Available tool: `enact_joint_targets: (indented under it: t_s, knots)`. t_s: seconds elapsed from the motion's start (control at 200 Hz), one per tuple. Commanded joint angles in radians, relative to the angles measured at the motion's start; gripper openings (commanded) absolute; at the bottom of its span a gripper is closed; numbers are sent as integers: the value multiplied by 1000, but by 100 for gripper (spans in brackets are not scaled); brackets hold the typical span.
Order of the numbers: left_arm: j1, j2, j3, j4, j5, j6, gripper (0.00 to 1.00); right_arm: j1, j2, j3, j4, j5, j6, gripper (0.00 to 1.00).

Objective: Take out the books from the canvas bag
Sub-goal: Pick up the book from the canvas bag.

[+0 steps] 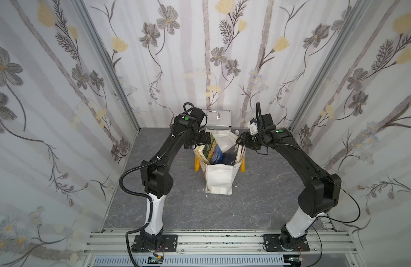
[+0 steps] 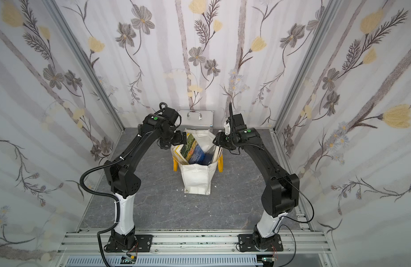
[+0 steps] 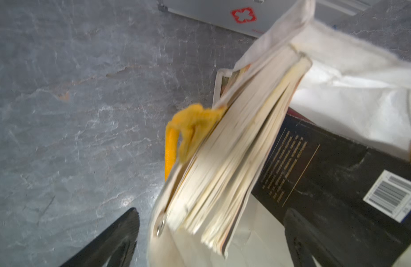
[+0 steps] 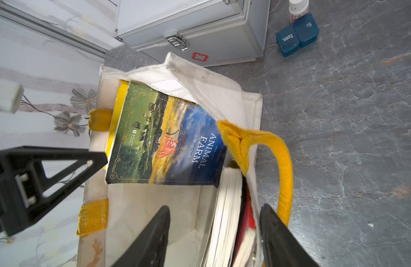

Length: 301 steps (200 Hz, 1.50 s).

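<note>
books (image 1: 217,152) in canvas bag (image 1: 219,178) — left fingers (image 3: 116,240), right fingers (image 4: 151,240) spread; black book (image 3: 326,185) barcode (image 3: 391,194) left-wrist view only

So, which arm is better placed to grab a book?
Probably right: the right gripper brackets a slimmer red-covered bundle; the left gripper spans a thicker book stack. Both straddle the wall of the canvas bag.

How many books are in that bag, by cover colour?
yellow book: 1
blue book: 1
black book: 1
red book: 1
Total: 4
</note>
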Motion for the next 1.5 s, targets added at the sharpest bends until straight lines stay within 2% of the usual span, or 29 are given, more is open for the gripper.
enact_joint_targets:
  t_s: [0.0,0.035,0.12,0.29,0.405,0.48,0.575,0.854,1.084,1.254,1.499]
  knots:
    - [7,59,74,-58,-19,33,100,10,-34,25,-90,95,-18,58]
    - [10,67,75,-56,-10,34,100,14,-45,31,-110,111,-12,58]
    - [10,70,49,-40,1,36,92,37,-66,41,-156,137,6,58]
    - [11,22,-75,19,39,29,71,108,-72,67,-192,129,55,52]
    - [10,-25,-177,81,87,-5,56,145,-27,105,-222,138,79,48]
    - [9,-51,-239,116,114,-34,50,149,4,121,-231,151,89,43]
    - [6,-83,-308,160,138,-63,43,149,48,161,-255,166,86,40]
    - [6,-95,-344,176,158,-80,35,148,143,318,-366,248,65,40]
    - [4,-96,-348,170,152,-86,35,148,206,415,-441,317,52,56]
    - [4,-92,-349,173,153,-91,34,147,254,415,-438,299,32,59]
    - [4,-82,-343,180,170,-101,34,158,282,428,-373,230,2,46]
